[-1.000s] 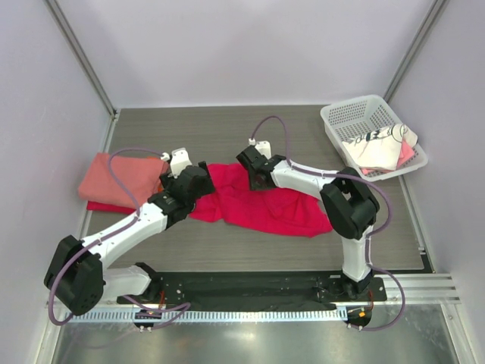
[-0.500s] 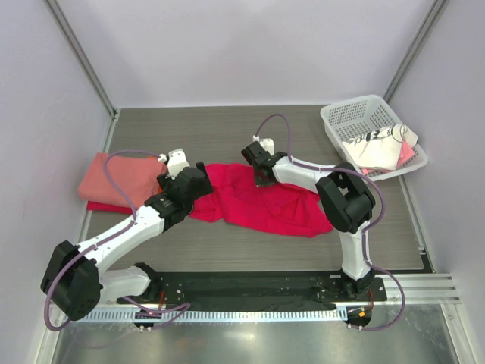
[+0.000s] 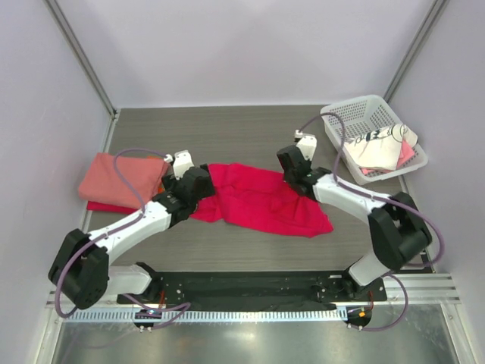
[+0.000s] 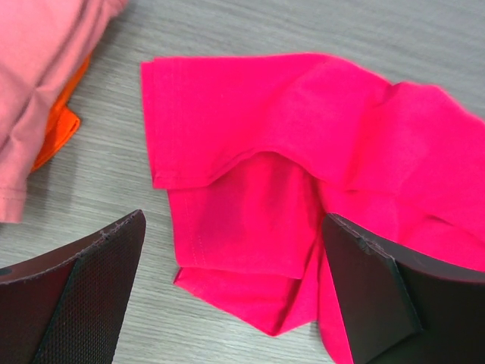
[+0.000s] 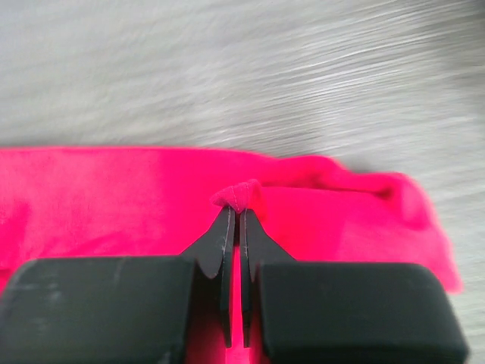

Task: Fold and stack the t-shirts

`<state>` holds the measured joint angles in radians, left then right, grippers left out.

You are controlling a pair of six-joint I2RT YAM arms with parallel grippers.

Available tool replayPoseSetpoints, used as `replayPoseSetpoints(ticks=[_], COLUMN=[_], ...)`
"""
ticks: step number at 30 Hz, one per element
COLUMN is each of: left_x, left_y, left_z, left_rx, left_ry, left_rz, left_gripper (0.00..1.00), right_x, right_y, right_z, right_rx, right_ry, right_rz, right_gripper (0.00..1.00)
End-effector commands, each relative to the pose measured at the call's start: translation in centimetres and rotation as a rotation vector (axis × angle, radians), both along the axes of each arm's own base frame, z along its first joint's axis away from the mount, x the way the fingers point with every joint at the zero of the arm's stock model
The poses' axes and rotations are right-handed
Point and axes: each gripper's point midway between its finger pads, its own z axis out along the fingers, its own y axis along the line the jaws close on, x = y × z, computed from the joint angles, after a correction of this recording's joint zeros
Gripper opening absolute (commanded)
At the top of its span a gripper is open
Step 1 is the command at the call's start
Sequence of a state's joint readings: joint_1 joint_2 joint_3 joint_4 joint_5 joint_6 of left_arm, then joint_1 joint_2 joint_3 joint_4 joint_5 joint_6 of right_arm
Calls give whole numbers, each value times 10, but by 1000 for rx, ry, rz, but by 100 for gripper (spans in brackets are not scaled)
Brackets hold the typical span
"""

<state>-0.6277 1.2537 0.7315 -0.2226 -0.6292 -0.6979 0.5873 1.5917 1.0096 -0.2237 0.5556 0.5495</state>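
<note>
Bright crimson cloth t-shirt (image 3: pixel 261 201) lies crumpled across mid tabletop (image 3: pixel 227 136), only partly spread. Right jaws are shut tight, pinching a small tuft of its far edge, right of centre; the tuft pokes up past the tips. Left jaws are wide open over the shirt's left end w/ a sleeve hem between them, gripping nothing. Folded salmon-pink t-shirt (image 3: pixel 121 176) sits at left, on top of a red t-shirt (image 3: pixel 98 205). White dark-printed t-shirt (image 3: pixel 371 148) is in the white plastic lattice basket (image 3: pixel 345 117), far right corner.
</note>
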Motion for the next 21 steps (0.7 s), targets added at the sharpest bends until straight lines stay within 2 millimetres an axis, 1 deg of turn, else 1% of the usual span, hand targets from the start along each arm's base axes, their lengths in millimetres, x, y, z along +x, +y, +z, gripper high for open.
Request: replayPoseSetpoints(ticks=[1,2,3,4,6,7,8,9,10,11,12,13,14,15,17,18,19,20,21], left_x=[17,19,21,26,27,31,34,37,40,43,45,46,48,52,58,63,65,66,70], left_y=[-14,-16,-17,-21,-21,-19,-23,-23,-22,-26,-27,-25,-26,-30,-33,-39,-41,-43,-47], left_z=[5,4,1,5,-8,-9,-10,-17,-20,-18,-20,-29,-31,-30,-36,-33,-40,-42,-40], left_rx=[-7,-2,3,-2,13,4,-17,-25,-44,-51,-48,-36,-38,-54,-66,-88,-89,-95,-107], left_ry=[-10,2,16,15,63,67,83,105,119,126,134,156,163,166,185,184,201,208,206], left_rz=[-23,-26,-29,-35,-36,-22,-27,-21,-5,-8,-6,5,9,2,12,5,8,5,3], left_gripper=[99,100,100,100,100,100,100,100,100,99,100,100,100,100,99,100,100,99,93], right_x=[8,9,2,1,-1,-5,-7,-8,-11,-10,-10,-11,-10,-10,-10,-11,-11,-11,-11], right_y=[-31,-33,-40,-42,-56,-62,-70,-73,-75,-73,-71,-72,-70,-70,-70,-70,-71,-71,-72], right_z=[39,42,33,38,39,34,36,34,29,33,32,30,32,33,33,31,31,31,31], right_rx=[113,145,140,153,139,143,140,147,154,176,186,187,195,199,196,192,190,187,185], right_ry=[-238,-265,-257,-277,-304,-307,-328,-332,-330,-354,-354,-354,-362,-364,-366,-362,-364,-365,-364], right_rz=[-169,-176,-175,-178,-242,-276,-317,-330,-338,-336,-324,-323,-317,-310,-309,-308,-310,-311,-313], right_gripper=[1,1,1,1,1,1,1,1,1,1,1,1,1,1,1,1,1,1,1])
